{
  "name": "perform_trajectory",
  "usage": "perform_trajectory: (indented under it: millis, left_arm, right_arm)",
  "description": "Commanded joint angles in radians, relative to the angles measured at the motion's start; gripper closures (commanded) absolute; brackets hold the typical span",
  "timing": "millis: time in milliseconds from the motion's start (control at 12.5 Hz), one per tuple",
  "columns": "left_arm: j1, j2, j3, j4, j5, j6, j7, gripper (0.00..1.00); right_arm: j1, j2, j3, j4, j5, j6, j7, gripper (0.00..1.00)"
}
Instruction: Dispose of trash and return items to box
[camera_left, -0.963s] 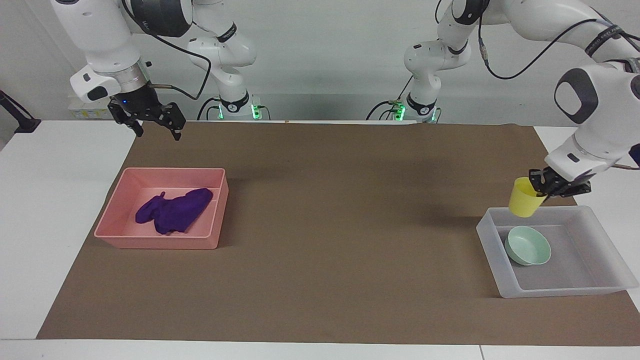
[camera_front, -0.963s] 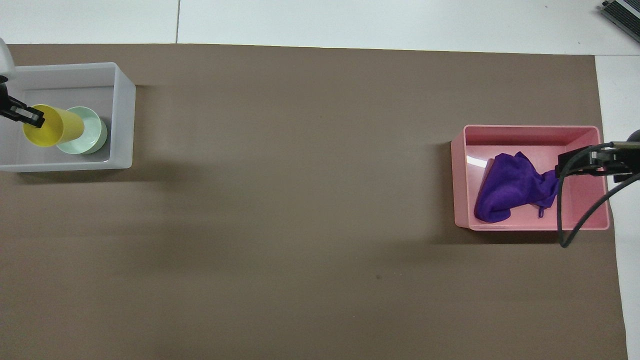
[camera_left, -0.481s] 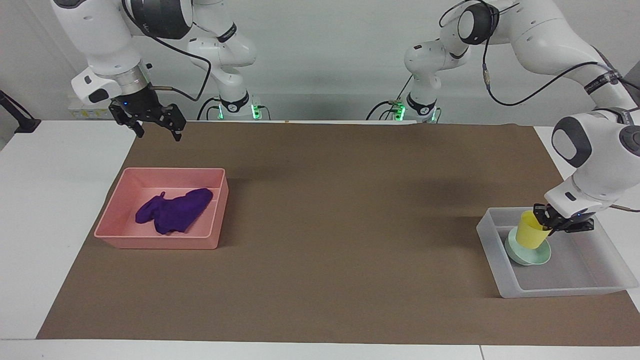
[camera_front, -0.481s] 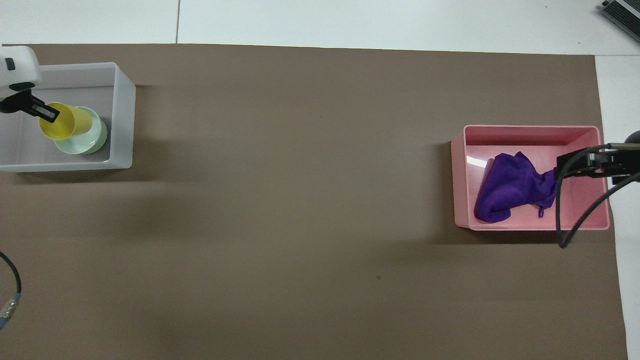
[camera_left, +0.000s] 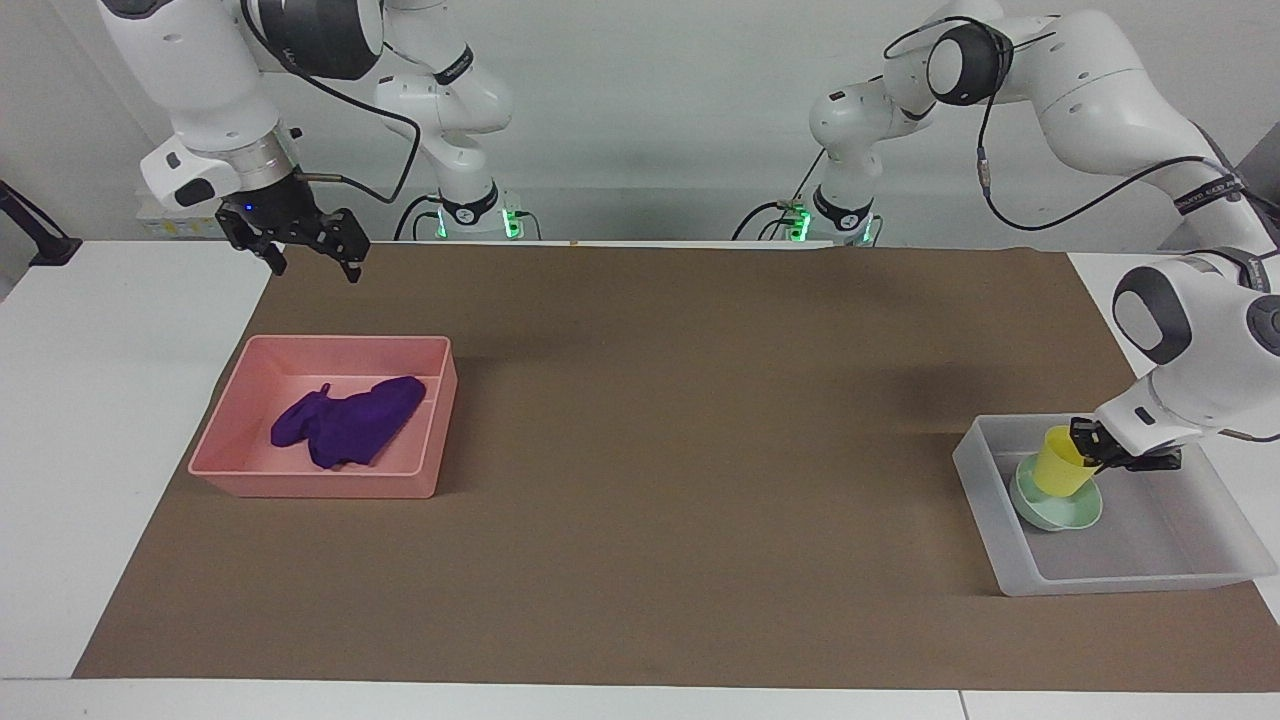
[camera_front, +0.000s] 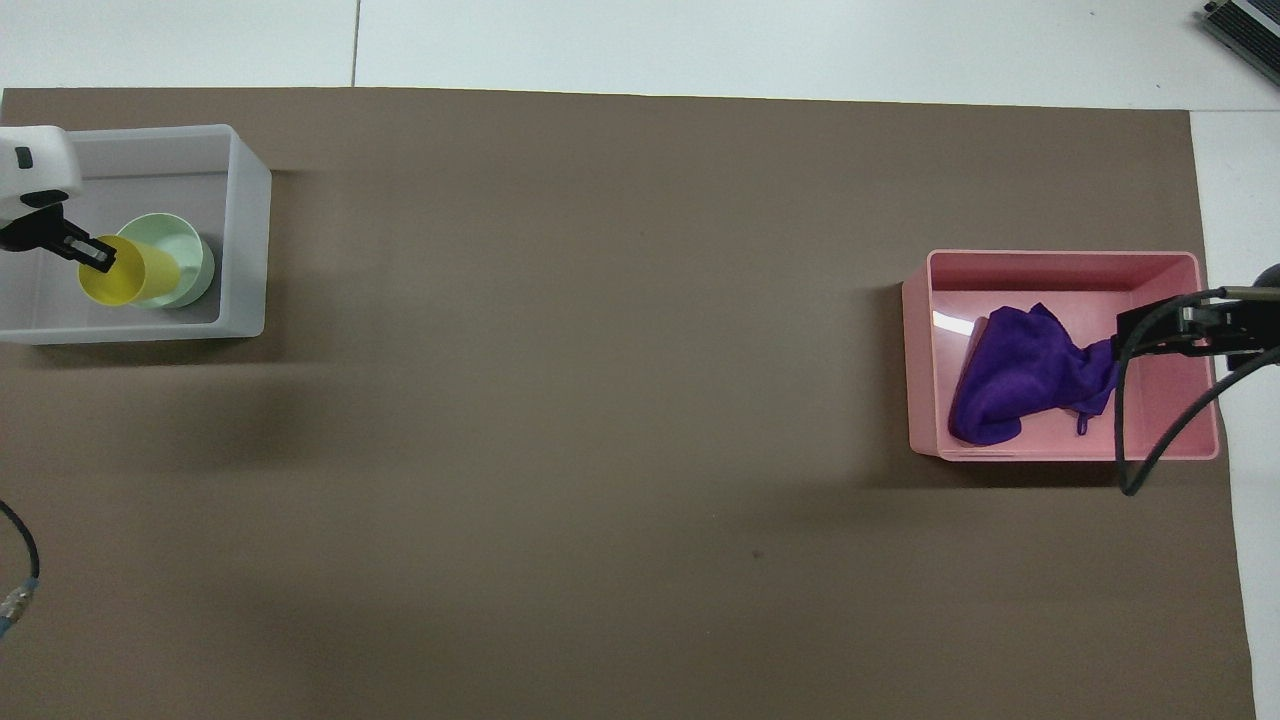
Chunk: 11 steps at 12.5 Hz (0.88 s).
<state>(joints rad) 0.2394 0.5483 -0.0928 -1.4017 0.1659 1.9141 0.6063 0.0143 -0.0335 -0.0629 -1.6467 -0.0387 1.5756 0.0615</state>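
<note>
The yellow cup (camera_left: 1060, 463) (camera_front: 128, 273) stands tilted in the mint-green bowl (camera_left: 1058, 512) (camera_front: 186, 252), inside the translucent box (camera_left: 976, 468) (camera_front: 246, 240) at the left arm's end of the table. My left gripper (camera_left: 1089, 446) (camera_front: 94, 254) is shut on the cup's rim, low inside the box. The purple rag (camera_left: 350, 425) (camera_front: 1020, 375) lies in the pink tray (camera_left: 310, 486) (camera_front: 1060, 262) at the right arm's end. My right gripper (camera_left: 314, 268) (camera_front: 1142, 326) is open and empty, raised over the tray.
A brown mat (camera_left: 680, 420) covers most of the table, with white tabletop around it. A black cable (camera_front: 1150, 450) hangs from the right arm over the pink tray.
My left gripper has come down with the yellow cup, from above the box's rim into the bowl. The right gripper has stayed almost still.
</note>
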Motion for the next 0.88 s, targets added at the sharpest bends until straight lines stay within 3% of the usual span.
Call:
perform_trajectory:
  millis: [0,80,562,802]
  left_arm:
    - [-0.002,-0.004,-0.002,-0.007,0.004,-0.003,-0.005,0.57]
    - [-0.003,-0.001,-0.002,-0.005,0.001,0.003,-0.003,0.01]
    - [-0.025,-0.066,-0.022,0.020,-0.009,-0.047,-0.005,0.00]
    - [-0.063,-0.161,-0.047,0.053,-0.083,-0.237,-0.042,0.00]
  right_arm:
    - [-0.031,-0.020,0.009,-0.021,0.008,0.020,-0.023,0.00]
    - [-0.051,-0.017,0.020,-0.019,0.010,0.021,-0.028,0.00]
    - [-0.070,-0.014,0.043,-0.011,0.011,0.021,-0.023,0.00]
    - [-0.076,-0.016,0.043,-0.018,0.011,0.024,-0.026,0.00]
